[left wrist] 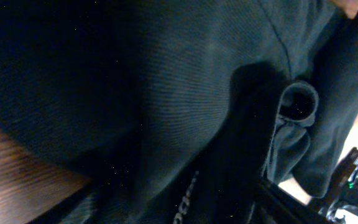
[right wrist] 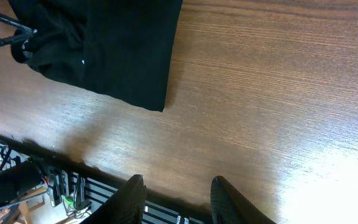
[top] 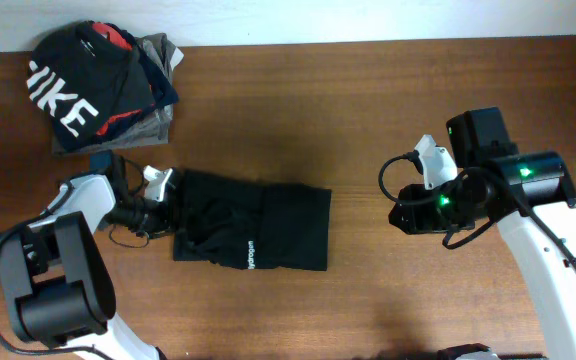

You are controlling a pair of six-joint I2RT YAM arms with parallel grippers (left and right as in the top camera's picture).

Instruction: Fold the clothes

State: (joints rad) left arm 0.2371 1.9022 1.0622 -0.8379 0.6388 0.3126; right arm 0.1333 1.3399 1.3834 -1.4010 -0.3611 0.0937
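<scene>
left claw [top: 158, 203]: sat at the end of the clothes [top: 258, 235] lying nearest the stack of folded garments [top: 118, 90], where the cloth was bunched; its wrist view was filled with dark fabric, so whether it was clamped on cloth or apart could not be told. right claw [right wrist: 178, 190]: fingers apart, nothing between them, over bare table [top: 388, 90], well apart from the stack and far to its right. clothes: black, partly folded, flat on the table just below the stack and running rightward from it; white lettering [top: 251, 252] near the lower edge. judged light, soft, stretchy and limp, likely to slump; best pinched at a layered edge or corner. containers: none seen; the stack rested straight on the table.
</scene>
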